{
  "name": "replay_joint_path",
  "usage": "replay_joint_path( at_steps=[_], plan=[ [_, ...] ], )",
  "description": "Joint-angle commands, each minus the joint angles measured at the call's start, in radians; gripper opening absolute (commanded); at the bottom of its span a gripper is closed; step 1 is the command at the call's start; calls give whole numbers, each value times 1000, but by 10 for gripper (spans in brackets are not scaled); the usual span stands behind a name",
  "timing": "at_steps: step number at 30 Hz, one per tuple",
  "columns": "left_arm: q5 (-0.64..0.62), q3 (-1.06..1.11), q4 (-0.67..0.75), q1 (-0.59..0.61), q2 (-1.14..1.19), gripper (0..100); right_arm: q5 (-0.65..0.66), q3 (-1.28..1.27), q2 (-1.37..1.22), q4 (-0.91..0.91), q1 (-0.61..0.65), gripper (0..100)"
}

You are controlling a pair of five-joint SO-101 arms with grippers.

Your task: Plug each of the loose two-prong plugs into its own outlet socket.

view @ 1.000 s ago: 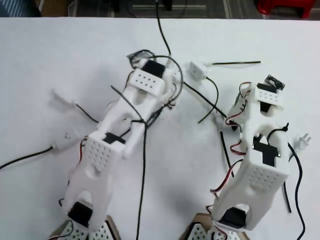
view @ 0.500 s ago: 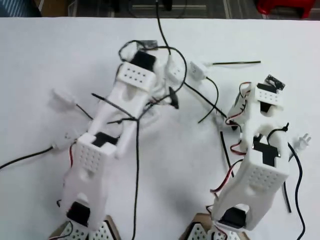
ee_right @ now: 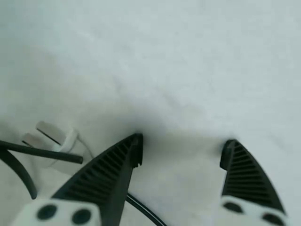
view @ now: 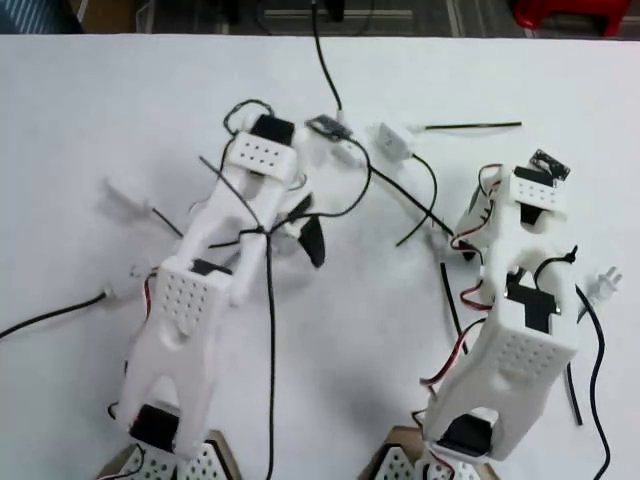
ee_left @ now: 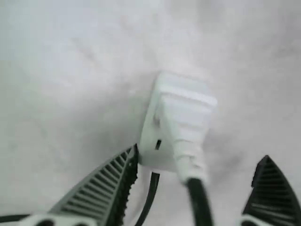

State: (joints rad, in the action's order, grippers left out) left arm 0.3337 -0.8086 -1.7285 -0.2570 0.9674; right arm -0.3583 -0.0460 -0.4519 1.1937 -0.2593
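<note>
The left gripper (ee_left: 200,157) has its fingers spread wide and grips nothing. An outlet socket (ee_left: 162,122) with a white plug (ee_left: 186,117) already seated in it lies on the worktop (view: 90,90) just ahead, between the tips, with bare surface open on either side. The right gripper (ee_right: 182,143) is likewise wide open and empty above bare worktop, a loose two-prong plug (ee_right: 49,136) lying just beside one of its fingers (ee_right: 110,174). In the high view, a white corded block (view: 395,140) sits between the arms towards the far edge, and the far left corner offers broad free room.
</note>
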Motion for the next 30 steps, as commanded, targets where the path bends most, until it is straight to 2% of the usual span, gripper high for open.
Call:
replay_joint_path(
  at_steps=[1, 8, 13, 17, 23, 27, 30],
  plan=[
    [21, -31, 17, 2, 25, 377, 12, 12, 18, -44, 15, 265],
    [14, -132, 28, 30, 56, 364, 12, 12, 18, -44, 15, 265],
    [9, -218, 29, 25, 87, 133, 12, 12, 18, -44, 15, 265],
    [-68, -295, 25, 15, 113, 124, 12, 12, 18, -44, 15, 265],
    [-81, -453, 61, -77, 165, 104, 12, 12, 16, -44, 15, 265],
    [-180, -617, 180, -124, 197, 105, 12, 12, 16, -44, 15, 265],
    [-190, -697, 301, -131, 236, 103, 12, 12, 16, -45, 15, 265]
  ],
)
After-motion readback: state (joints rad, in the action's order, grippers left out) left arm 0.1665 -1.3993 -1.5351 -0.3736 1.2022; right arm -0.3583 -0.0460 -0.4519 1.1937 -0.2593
